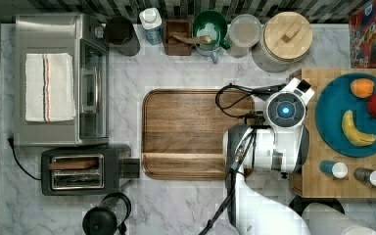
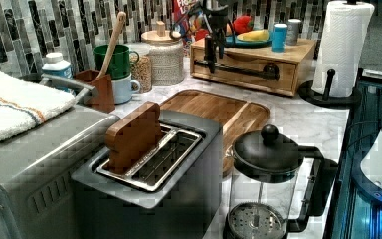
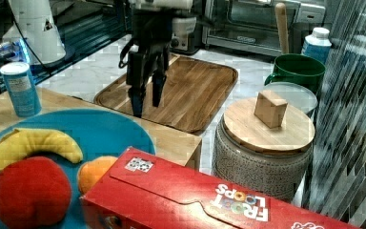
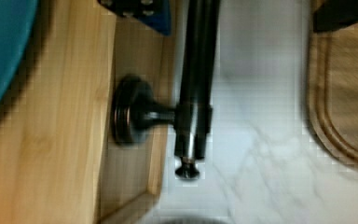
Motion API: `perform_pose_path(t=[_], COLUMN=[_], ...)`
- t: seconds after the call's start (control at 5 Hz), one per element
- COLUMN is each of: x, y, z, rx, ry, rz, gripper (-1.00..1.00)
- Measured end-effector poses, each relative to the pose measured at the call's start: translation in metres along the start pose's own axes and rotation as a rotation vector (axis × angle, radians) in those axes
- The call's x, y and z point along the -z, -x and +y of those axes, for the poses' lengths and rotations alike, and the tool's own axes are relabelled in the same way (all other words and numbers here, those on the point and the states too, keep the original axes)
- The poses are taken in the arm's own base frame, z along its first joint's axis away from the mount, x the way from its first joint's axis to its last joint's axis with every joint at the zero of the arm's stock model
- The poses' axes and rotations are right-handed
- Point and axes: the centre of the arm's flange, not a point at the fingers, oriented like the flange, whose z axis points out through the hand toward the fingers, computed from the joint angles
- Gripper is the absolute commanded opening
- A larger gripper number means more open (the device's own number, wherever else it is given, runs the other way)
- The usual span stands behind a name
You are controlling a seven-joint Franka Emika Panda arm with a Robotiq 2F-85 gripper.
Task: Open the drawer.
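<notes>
The drawer (image 2: 251, 63) is a light wood box with a teal plate on top, at the top view's right (image 1: 323, 188). Its long black bar handle (image 2: 243, 71) runs along the front, standing off on round posts (image 4: 130, 114). My gripper (image 2: 210, 52) hangs fingers down at the handle's end, nearest the backsplash in the left view. In the wrist view the gripper (image 4: 240, 11) is open, with one finger (image 4: 140, 9) on the drawer side and the other finger (image 4: 340, 14) on the tray side. The bar (image 4: 196, 70) lies below them, untouched. The drawer front looks flush with the box.
A dark brown tray (image 1: 196, 132) lies on the marble counter just in front of the drawer. A paper towel roll (image 2: 340, 45) stands at the drawer's other end. A lidded jar (image 3: 267, 138) and mugs sit near the backsplash. A toaster (image 1: 85, 170) and French press (image 2: 263, 189) stand farther off.
</notes>
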Motion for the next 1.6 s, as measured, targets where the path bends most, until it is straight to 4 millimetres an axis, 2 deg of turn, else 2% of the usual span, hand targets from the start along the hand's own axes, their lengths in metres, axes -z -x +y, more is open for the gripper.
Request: perform_pose_path(t=[0.2,0.4,0.8,1.2,1.6], x=[-0.030,-0.042,-0.035,-0.026,-0.016], y=[0.010,0.014,0.021,0.017,0.020], z=[0.001,-0.007,-0.001,-0.003,-0.001], rx=[-0.002,-0.044,-0.080,-0.077,-0.091], ry=[-0.015,-0.065,-0.103,-0.095,-0.107], rz=[-0.067,-0.104,-0.154,-0.094,-0.092], gripper=[1.00,1.00,1.00,1.00,1.00])
